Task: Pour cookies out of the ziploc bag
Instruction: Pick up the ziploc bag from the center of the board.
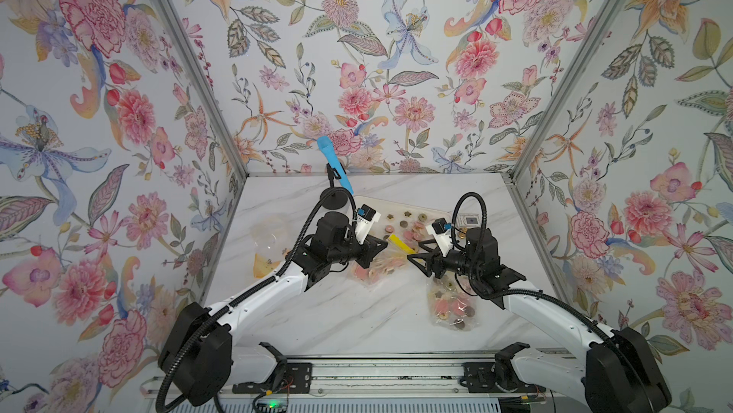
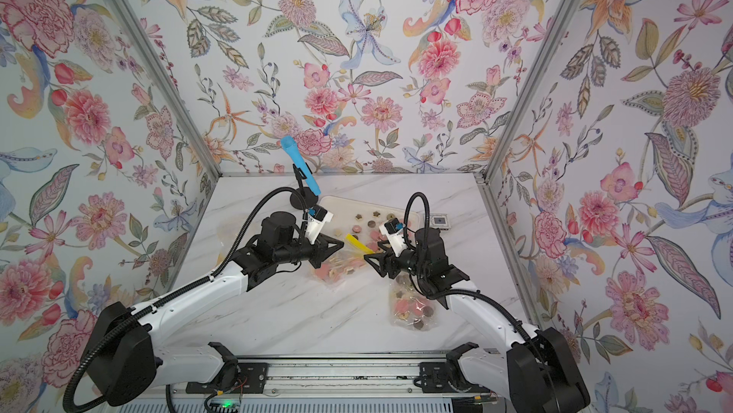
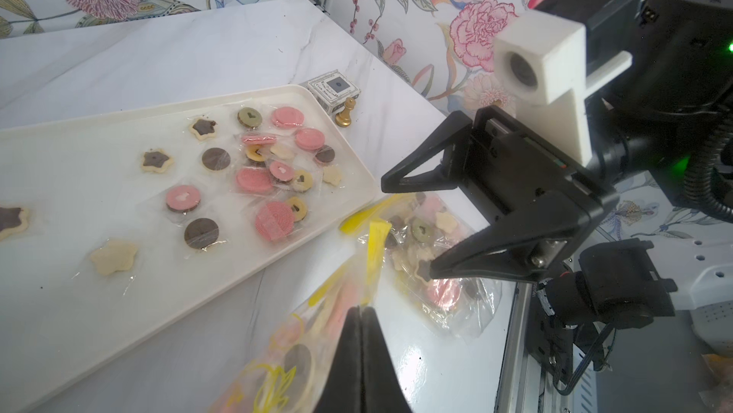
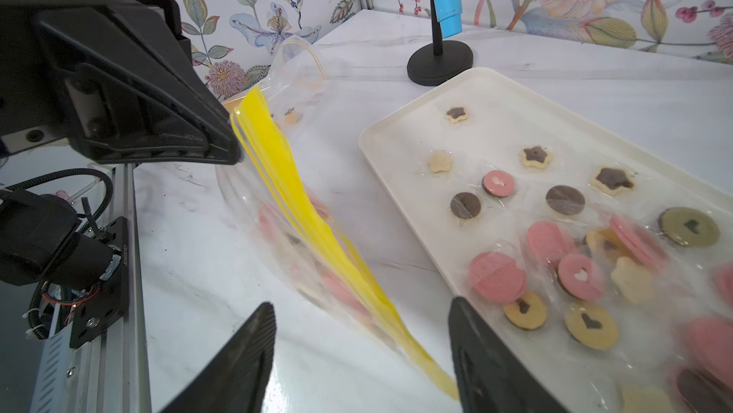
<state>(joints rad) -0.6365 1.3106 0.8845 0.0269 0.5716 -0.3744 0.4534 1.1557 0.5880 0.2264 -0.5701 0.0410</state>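
- Floral wallpaper surrounds a white marble-patterned tabletop (image 1: 357, 323); a shallow cream plastic tray (image 1: 396, 204) lies at 12 o'clock from its middle.
- Many small wrapped cookies (image 3: 254, 181) lie scattered on the tray: pink rounds, brown rounds and star shapes.
- Near the table's middle, just off the tray's 6 o'clock edge, is a clear plastic ziploc bag with a yellow zip strip (image 4: 285, 193), with more cookies visible inside.
- The left gripper (image 3: 360, 312) is pinched fully closed on the bag at one end of the yellow strip.
- The right gripper (image 4: 361, 304) stands wide, its jaws either side of the strip's other end, gripping nothing.
- A second clear bag of cookies (image 1: 452, 308) lies at 4 o'clock, partly under the right arm.
- As a judgement, the film looks thin, limp and slippery and will likely sag and fold, so the stiffer zip strip or a bottom corner seems the surest hold.
- The contents look light but brittle, and their wrappers may cling, so tipping probably wants a gentle shake.
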